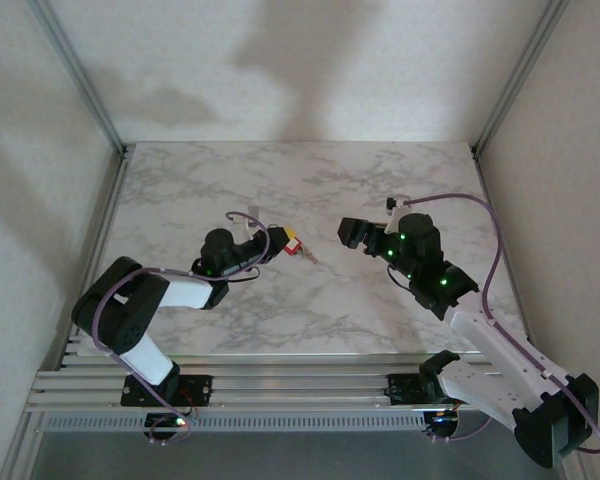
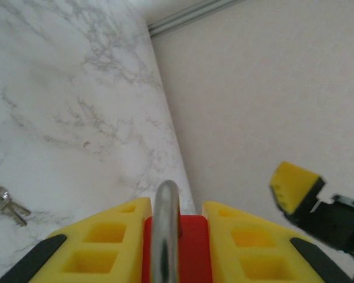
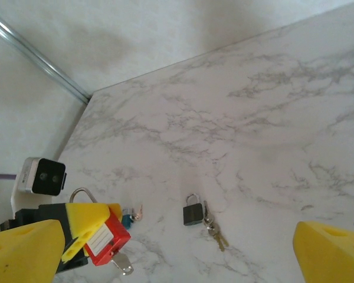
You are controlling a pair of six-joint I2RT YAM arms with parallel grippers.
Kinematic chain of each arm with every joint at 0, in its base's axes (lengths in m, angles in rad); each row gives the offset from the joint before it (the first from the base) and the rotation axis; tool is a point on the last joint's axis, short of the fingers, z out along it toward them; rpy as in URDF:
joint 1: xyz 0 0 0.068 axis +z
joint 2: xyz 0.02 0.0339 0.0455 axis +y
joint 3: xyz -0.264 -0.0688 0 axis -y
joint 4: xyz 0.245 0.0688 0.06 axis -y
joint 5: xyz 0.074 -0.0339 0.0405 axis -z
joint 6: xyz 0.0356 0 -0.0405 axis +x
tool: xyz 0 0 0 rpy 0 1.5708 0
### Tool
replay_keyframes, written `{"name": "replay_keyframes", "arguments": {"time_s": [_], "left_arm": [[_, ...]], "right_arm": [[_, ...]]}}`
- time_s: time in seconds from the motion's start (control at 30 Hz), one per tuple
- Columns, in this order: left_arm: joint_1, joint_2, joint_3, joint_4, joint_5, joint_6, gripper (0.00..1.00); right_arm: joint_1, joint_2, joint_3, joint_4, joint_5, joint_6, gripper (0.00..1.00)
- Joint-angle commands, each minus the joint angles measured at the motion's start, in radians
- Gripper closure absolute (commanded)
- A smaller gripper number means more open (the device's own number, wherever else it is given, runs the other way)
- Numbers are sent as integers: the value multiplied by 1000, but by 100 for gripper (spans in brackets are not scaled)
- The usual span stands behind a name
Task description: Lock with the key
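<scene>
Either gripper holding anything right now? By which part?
The left gripper clamps the red padlock by its body, between the yellow fingers. The shackle sticks out free. The right gripper is open and holds nothing.

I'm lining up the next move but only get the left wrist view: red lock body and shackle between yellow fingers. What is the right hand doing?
Observer: The right hand is open wide, empty, facing the left hand across a gap.
Operator: Anything under what I'm holding?
Observer: In the right wrist view a silver key seems to hang below the red padlock.
Operator: Other locks around?
Observer: A small black padlock sits on the table, keys right beside it.
</scene>
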Motion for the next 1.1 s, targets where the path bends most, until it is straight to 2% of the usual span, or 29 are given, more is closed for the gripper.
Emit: {"name": "replay_keyframes", "arguments": {"time_s": [0.0, 0.13, 0.23, 0.5, 0.83, 1.07], "left_arm": [[9, 31, 11, 139, 3, -91, 100], [18, 76, 25, 300, 21, -206, 100], [26, 107, 53, 358, 36, -259, 100], [27, 108, 74, 334, 11, -255, 100], [25, 188, 65, 492, 35, -363, 100], [23, 215, 63, 537, 38, -384, 100]], "right_arm": [[-32, 19, -15, 53, -109, 91, 1], [-58, 37, -15, 75, -167, 135, 1], [-74, 34, -24, 81, -176, 168, 1], [-124, -3, -84, 138, -229, 296, 1], [-138, 39, -200, 348, -305, 537, 1], [-136, 152, -253, 546, -395, 701, 6]]}}
